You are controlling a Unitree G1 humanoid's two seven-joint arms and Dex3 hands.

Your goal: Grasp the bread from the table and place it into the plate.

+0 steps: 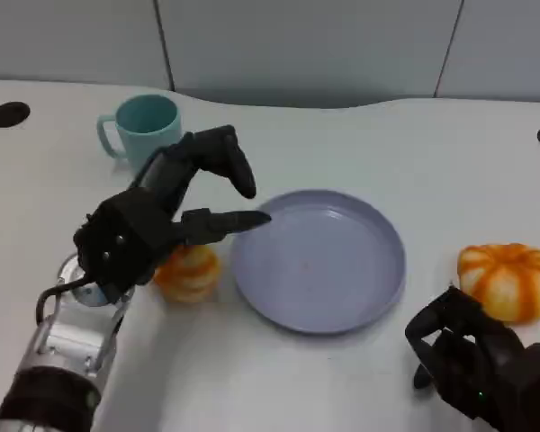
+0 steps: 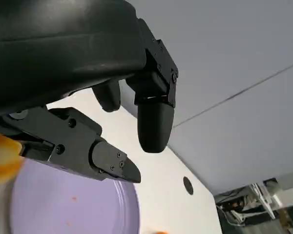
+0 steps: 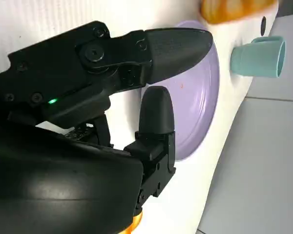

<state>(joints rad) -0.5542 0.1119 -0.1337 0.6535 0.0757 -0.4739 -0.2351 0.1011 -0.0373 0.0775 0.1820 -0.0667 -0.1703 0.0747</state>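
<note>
The left hand [image 1: 166, 216] is raised above the white table [image 1: 360, 378], its silver forearm [image 1: 67, 346] coming up from the lower left corner. Its black fingers [image 1: 225, 157] are slightly apart and hold nothing; one finger reaches over the near left rim of the round lilac plastic plate [image 1: 319, 261]. Under the palm lies the small orange and yellow bread roll [image 1: 189, 272], on the table just beside the plate's left edge, not in the plate. If the palm touches the roll, I cannot tell.

The right hand [image 1: 472, 360] rests low at the lower right corner, its fingers curled inward with nothing in them. Just beyond it lies a second orange bread with white stripes [image 1: 508, 281], to the right of the plate and apart from it.

A light teal cup with a handle [image 1: 142, 128] stands behind the left hand, near the far edge of the table. Behind the table is a grey panelled wall [image 1: 297, 45]. The inside of the plate is bare, and open table lies between the plate and the right hand
</note>
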